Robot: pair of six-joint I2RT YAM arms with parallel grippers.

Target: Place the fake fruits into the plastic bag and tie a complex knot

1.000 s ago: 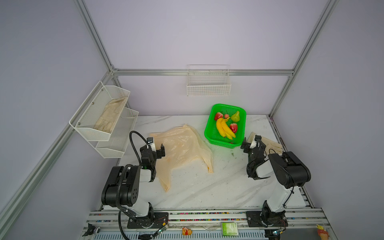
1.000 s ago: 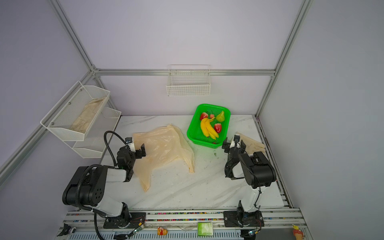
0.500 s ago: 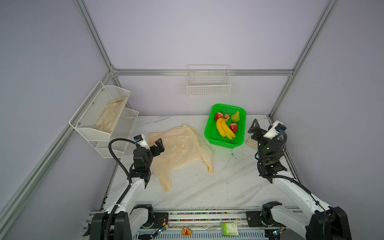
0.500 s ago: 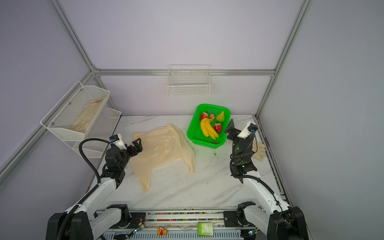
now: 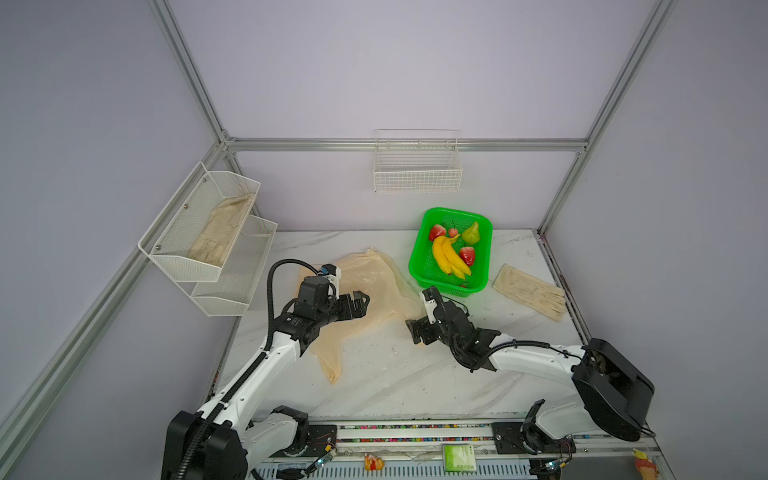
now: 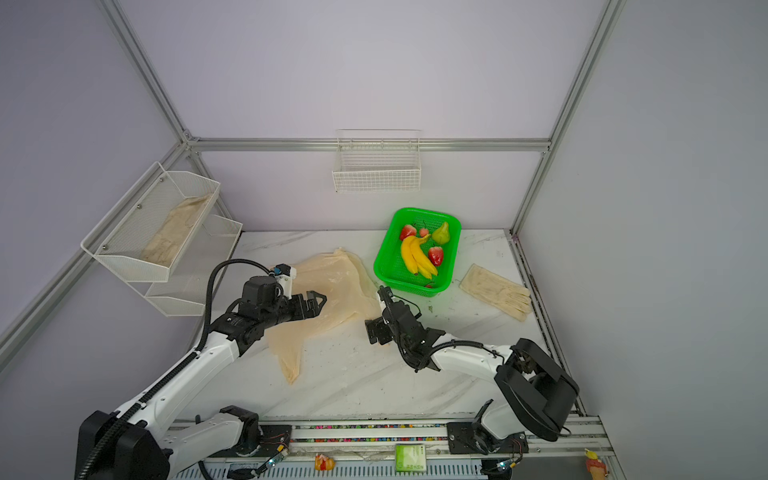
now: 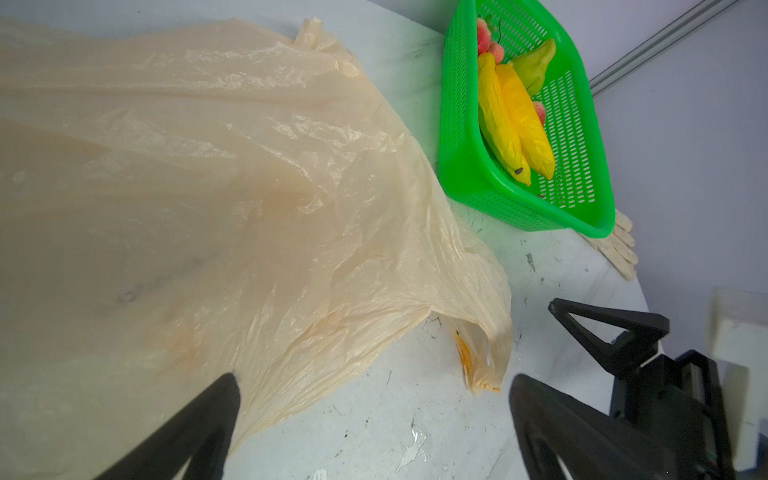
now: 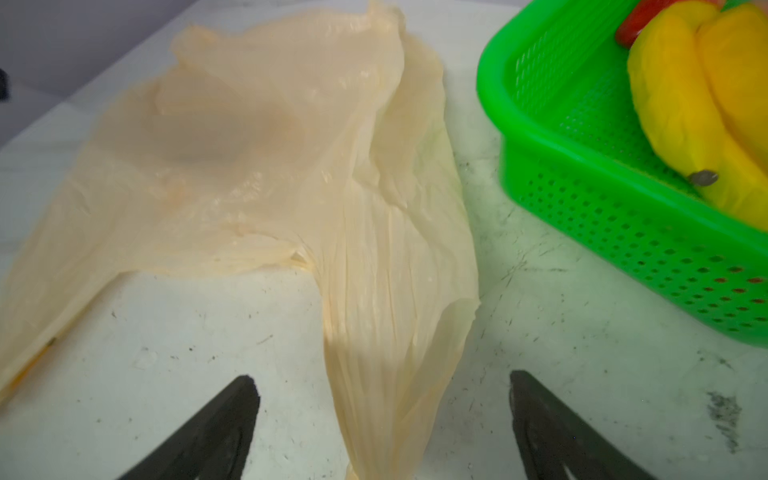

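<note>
Right wrist view: right gripper [image 8: 380, 376] open, a strap [image 8: 390, 332] of the thin translucent peach plastic bag [image 8: 249, 145] between its fingers; left gripper [image 7: 372, 377] open above the bag

White marble-look table [image 5: 415, 374], grey veins, dark scuffs and specks over the middle and front. Three things lie directly on it. Bag [image 5: 386, 282]: peach, thin, crinkly, lying flat and crumpled left of centre, one long strip running toward the front edge, another lobe toward the right. Basket [image 5: 417, 259]: green, perforated, at back right, just beside the bag's right edge; can't tell if touching. Glove [image 5: 530, 291]: beige cloth, flat, just right of the basket near the table's right edge, fingers toward front right. Front half of the top mostly bare
</note>
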